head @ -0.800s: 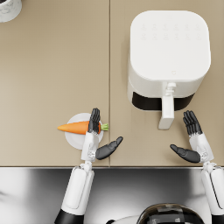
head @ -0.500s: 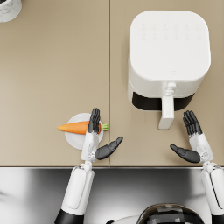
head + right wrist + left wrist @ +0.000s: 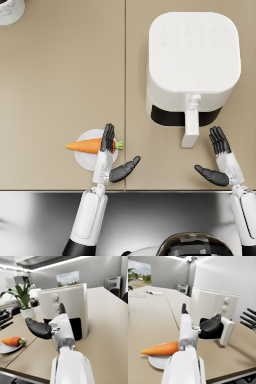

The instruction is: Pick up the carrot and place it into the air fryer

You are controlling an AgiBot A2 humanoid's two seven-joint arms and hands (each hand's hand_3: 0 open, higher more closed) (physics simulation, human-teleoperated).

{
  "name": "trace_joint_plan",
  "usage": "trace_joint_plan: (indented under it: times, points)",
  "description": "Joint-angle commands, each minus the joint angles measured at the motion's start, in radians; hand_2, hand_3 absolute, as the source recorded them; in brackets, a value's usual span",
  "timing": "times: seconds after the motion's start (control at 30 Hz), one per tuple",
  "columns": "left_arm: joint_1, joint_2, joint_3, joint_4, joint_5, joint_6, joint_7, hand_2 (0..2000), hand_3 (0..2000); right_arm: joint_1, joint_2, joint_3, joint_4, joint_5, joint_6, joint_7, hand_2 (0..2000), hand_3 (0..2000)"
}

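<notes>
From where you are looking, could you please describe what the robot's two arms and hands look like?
Both arms are smooth, glossy white tubes with rounded segments. The left hand and right hand share one design: a white back plate, slim black fingers and a thick dark thumb. The wrist views show small screws and a joint seam at each wrist. No cables, sleeves or markings are visible.

The head camera looks steeply down on the tabletop [image 3: 60, 90] from above. Each wrist camera sits low on its forearm, looking level along it, close behind its own hand. Both wrist views face the air fryer [image 3: 213, 306] and catch the carrot [image 3: 11, 341] on its plate [image 3: 158, 361].
</notes>
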Motion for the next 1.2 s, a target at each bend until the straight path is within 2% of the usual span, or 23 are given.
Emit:
trace_joint_plan:
  times: [0.03, 0.13, 0.23, 0.27, 0.5, 0.6, 1.1, 1.13, 1.17, 1.2]
  points:
    - [0.002, 0.001, 0.03, 0.016, 0.0, 0.0, 0.0, 0, 0, 0.002, -0.001, 0.03, -0.016, 0.0, 0.0, 0.0, 0, 0]
    - [-0.005, 0.007, -0.045, -0.015, 0.0, -0.064, -0.064, 0, 0, 0.029, -0.026, 0.013, -0.039, 0.0, -0.063, 0.064, 0, 0]
    - [-0.021, 0.01, -0.074, 0.008, 0.0, -0.087, -0.087, 0, 0, 0.027, -0.034, 0.033, -0.089, 0.0, -0.086, 0.087, 0, 0]
    - [-0.031, 0.009, -0.076, 0.011, 0.044, -0.091, -0.091, 0, 0, 0.027, -0.037, 0.029, -0.098, 0.0, -0.09, 0.091, 0, 0]
    - [0.0, 0.038, -0.093, 0.043, 0.356, -0.1, -0.1, 0, 0, 0.046, -0.067, 0.036, -0.156, 0.311, -0.099, 0.1, 0, 0]
    - [0.006, 0.046, -0.126, 0.061, 0.49, -0.101, -0.1, 0, 0, 0.047, -0.076, 0.049, -0.161, 0.383, -0.099, 0.101, 0, 0]
    - [0.034, 0.071, -0.231, 0.073, 1.168, -0.101, -0.101, 0, 0, 0.059, -0.117, 0.009, -0.202, 0.424, -0.1, 0.101, 0, 0]
    - [0.034, 0.072, -0.232, 0.073, 1.214, -0.197, -0.106, 0, 0, 0.058, -0.119, 0.007, -0.202, 0.424, -0.1, 0.101, 0, 0]
    - [0.041, 0.073, -0.24, 0.076, 1.259, -0.315, -0.142, 0, 0, 0.058, -0.121, 0.01, -0.204, 0.424, -0.1, 0.101, 0, 0]
    - [0.049, 0.074, -0.248, 0.079, 1.305, -0.394, -0.174, 0, 0, 0.057, -0.123, 0.008, -0.204, 0.424, -0.1, 0.101, 0, 0]
